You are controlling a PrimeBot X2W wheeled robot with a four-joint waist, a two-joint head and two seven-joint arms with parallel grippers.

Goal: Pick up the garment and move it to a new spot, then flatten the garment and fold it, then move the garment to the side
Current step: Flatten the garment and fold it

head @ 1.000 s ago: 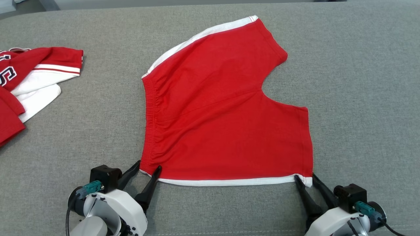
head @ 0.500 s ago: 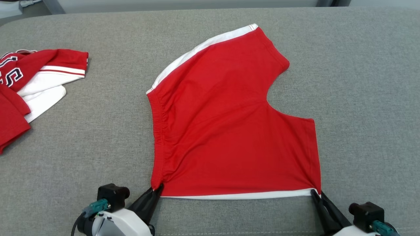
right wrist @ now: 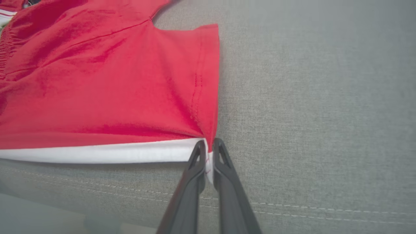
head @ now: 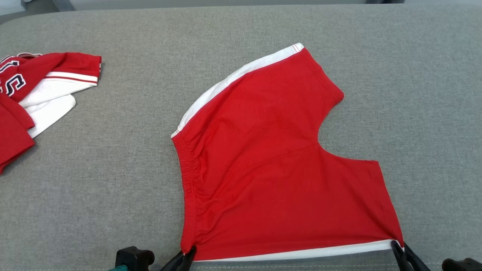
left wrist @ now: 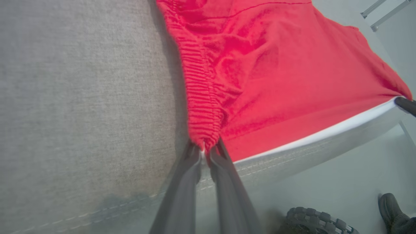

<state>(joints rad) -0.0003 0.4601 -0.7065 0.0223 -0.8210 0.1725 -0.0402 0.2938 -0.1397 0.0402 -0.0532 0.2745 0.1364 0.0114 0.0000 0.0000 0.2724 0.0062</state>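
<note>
L jaws & R jaws, apart 1 s ago, now clamped on red shorts (head: 278, 180): L at waistband corner, R at leg-hem corner. Shorts spread on grey table (head: 113, 169), dragged toward near edge.

- My left gripper (head: 188, 253) at 7 o'clock and right gripper (head: 398, 249) at 5 o'clock are cut off by the bottom edge.
- The corners of the shorts (head: 278, 169) are hidden in my pinch.
- The jersey (head: 49, 71) at 9 o'clock is cropped.
- The tyre (left wrist: 312, 221) and shoe (left wrist: 395, 211) at 5 o'clock are cropped and blurred.
</note>
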